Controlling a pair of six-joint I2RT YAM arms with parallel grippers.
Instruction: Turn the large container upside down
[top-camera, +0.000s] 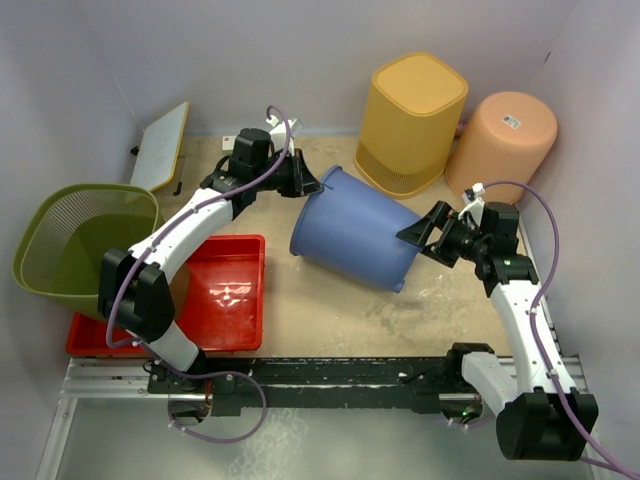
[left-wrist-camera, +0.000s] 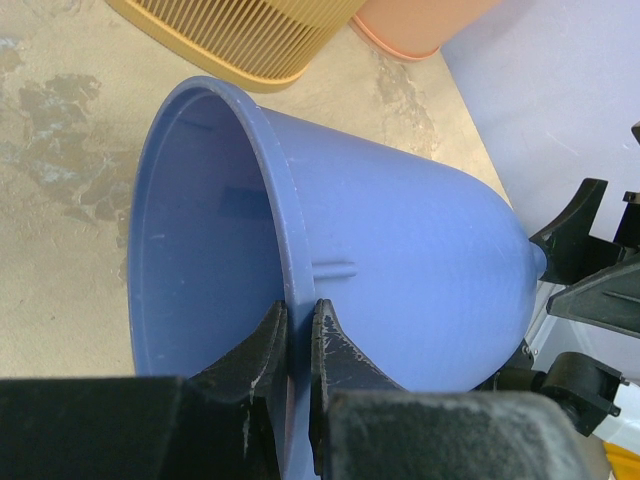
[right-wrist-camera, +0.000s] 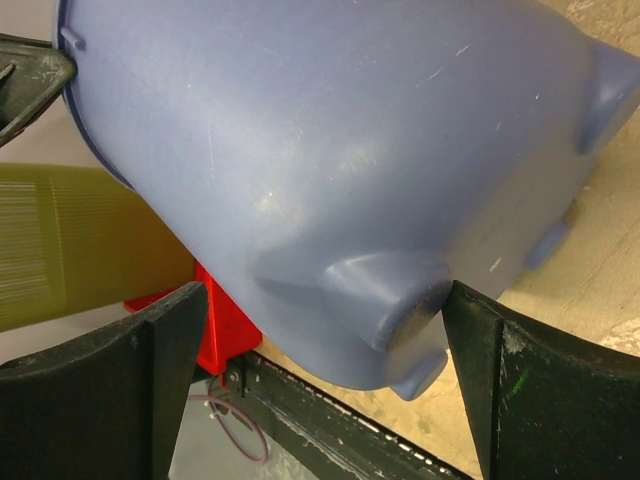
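Black fingers of the left gripper (left-wrist-camera: 298, 312) clamp the rim of the blue container (top-camera: 355, 228), which is tilted on its side between both arms. The right gripper (right-wrist-camera: 330, 310) has its jaws apart around the container's base foot; contact is unclear. Behind the container, the yellow basket (top-camera: 412, 120) and orange bucket (top-camera: 503, 140) sit inverted.

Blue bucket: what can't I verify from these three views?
- Top view: whether the blue bucket touches the table; its own body hides the underside.
- Right wrist view: whether the right claw presses the base; contact edges are shadowed.
- Left wrist view: the bucket's inner floor, hidden by its near wall and the left claw.
- Top view: peach bucket label text, too small.
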